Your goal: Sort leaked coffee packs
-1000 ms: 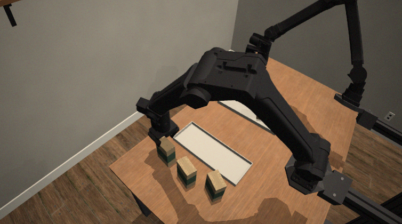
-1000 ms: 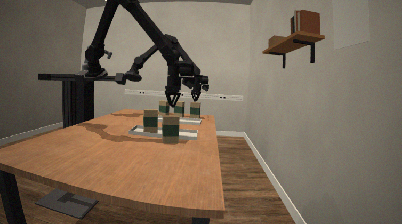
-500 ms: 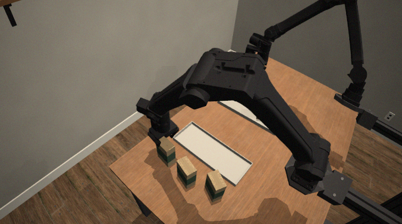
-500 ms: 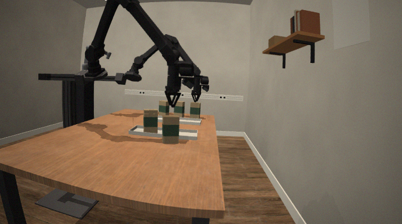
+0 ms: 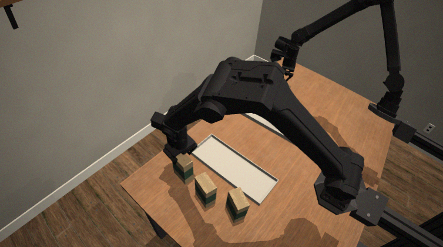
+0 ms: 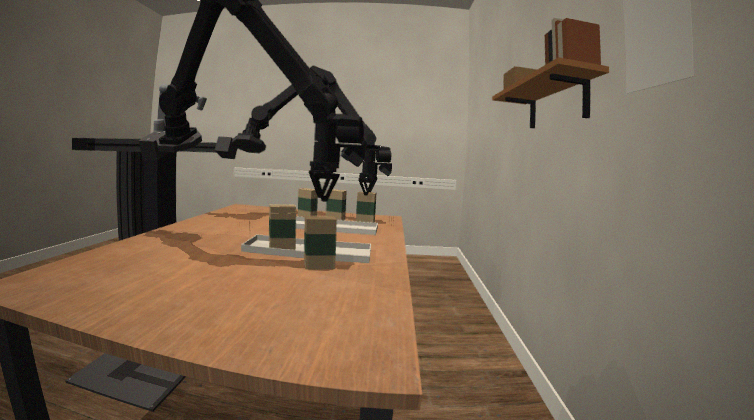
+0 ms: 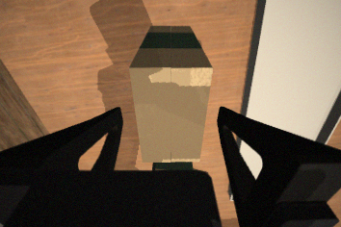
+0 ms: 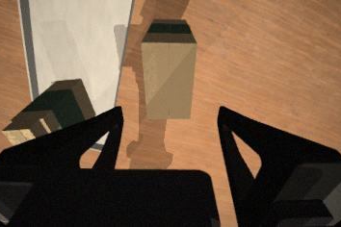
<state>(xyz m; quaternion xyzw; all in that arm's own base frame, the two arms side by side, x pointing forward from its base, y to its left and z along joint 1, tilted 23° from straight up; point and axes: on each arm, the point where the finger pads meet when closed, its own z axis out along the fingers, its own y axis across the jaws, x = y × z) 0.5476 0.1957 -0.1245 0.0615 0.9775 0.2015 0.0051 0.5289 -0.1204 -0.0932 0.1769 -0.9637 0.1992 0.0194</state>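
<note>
Five tan packs with a green band stand on the bench. My left gripper (image 5: 176,157) (image 6: 367,188) (image 7: 170,113) is open, its fingers on either side of the top of the end pack (image 5: 184,166) (image 6: 365,207) (image 7: 170,91), not touching it. Two more packs (image 5: 205,185) (image 5: 238,202) stand in the same row beside a white tray (image 5: 228,162) (image 7: 298,63). My right gripper (image 5: 289,73) (image 6: 324,190) (image 8: 170,113) is open and hangs well above another pack (image 6: 319,243) (image 8: 169,72). The fifth pack (image 6: 282,226) (image 8: 52,111) seems to stand within the second tray (image 6: 253,248) (image 8: 76,43).
The end pack is close to the bench's corner and edge (image 7: 9,111). In the top view the left arm's bulk hides the right gripper's packs and most of the second tray (image 5: 254,57). A wall shelf (image 6: 548,78) hangs clear of the bench.
</note>
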